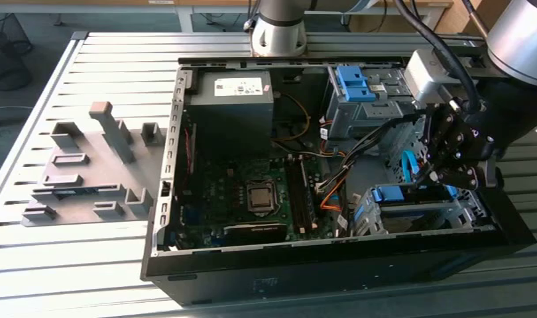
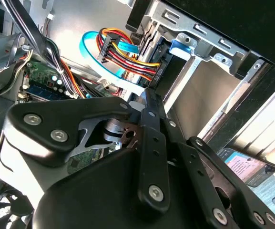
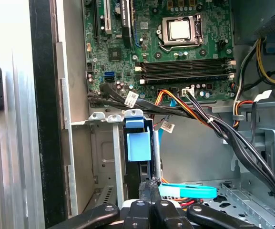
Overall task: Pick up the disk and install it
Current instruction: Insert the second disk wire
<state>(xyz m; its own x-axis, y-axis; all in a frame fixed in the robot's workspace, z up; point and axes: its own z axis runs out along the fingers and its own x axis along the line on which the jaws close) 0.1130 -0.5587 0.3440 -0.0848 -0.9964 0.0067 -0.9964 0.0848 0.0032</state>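
One disk, a flat silver hard drive in a bright blue plastic carrier (image 3: 138, 143), sits on edge in the grey sheet-metal drive cage (image 3: 104, 157) at the open black computer case's (image 1: 339, 278) front corner, on the exterior view's right. In the exterior view its blue frame (image 1: 400, 194) shows at the cage top.

Tool (image 3: 150, 185): black fingers look drawn together, nothing visible between them, tip just beside the disk's end. Can't tell if it's actually touching.

Risks as I read it:
- Light blue flat data cable (image 3: 187, 191) loops right next to the tool. Linkage could hook it and drag on the connector.
- Red/yellow/orange/black power bundle (image 2: 127, 59) crosses near the cage mouth and could get pinched between carrier and cage.
- Can't see whether the carrier has latched. An off-centre push could skew it in the rails and jam it.
- Green motherboard (image 3: 175, 47) is near the cage, so a sideways slip puts the arm into board parts.

Case rests on the slatted aluminium tabletop (image 1: 101, 53), unclamped as far as I can see. A hard push may shift it.
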